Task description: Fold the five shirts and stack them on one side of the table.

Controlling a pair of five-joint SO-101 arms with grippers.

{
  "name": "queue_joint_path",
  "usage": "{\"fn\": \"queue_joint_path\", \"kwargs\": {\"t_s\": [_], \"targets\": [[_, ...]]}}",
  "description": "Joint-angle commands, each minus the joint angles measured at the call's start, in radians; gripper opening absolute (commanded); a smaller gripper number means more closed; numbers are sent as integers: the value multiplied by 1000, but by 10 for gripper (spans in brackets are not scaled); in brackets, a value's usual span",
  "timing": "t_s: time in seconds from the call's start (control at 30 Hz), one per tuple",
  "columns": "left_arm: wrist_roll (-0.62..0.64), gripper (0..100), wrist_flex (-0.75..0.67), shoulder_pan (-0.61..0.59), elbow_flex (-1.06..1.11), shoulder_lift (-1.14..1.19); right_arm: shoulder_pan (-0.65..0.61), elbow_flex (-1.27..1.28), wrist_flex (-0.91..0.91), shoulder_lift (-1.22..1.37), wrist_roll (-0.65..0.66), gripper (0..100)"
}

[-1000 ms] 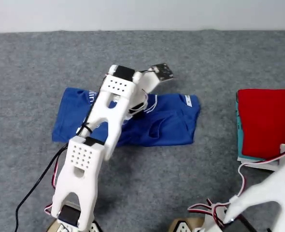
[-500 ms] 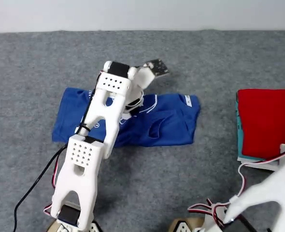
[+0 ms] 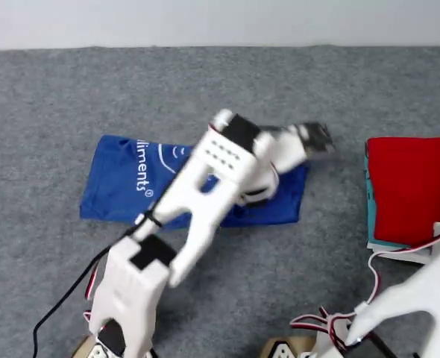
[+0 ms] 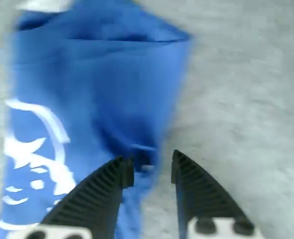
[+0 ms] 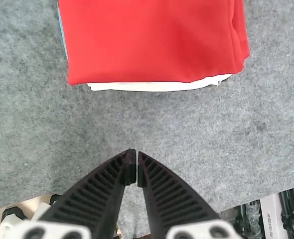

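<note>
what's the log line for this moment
left pincer: open, at blue shirt edge | right pincer: shut, above mat near red-topped stack

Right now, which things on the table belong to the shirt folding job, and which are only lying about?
Belong to the job:
blue shirt, lying mid-table
red shirt, folded at the side
white shirt under it
left gripper, open at the blue shirt's edge
right gripper, shut and empty

Only lying about:
cardboard piece
grey table cover

The left pincer (image 3: pixel 309 139) swings right, from above the blue shirt (image 3: pixel 123 190) middle to its near edge, uncovering the white print (image 3: pixel 147 165).
</note>
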Motion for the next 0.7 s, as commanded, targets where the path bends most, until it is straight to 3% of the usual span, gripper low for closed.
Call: {"fn": "queue_joint_path", "kwargs": {"t_s": [0.0, 0.2, 0.4, 0.67], "targets": [[11, 130, 9, 31, 120, -104, -4, -8, 19, -31, -5, 12], [-26, 130, -137, -124, 232, -89, -2, -8, 19, -31, -3, 12], [-103, 130, -255, -316, 234, 91, -2, -8, 19, -31, -3, 12], [-100, 128, -109, -400, -22, 288, -7, -8, 18, -31, -3, 12]]}}
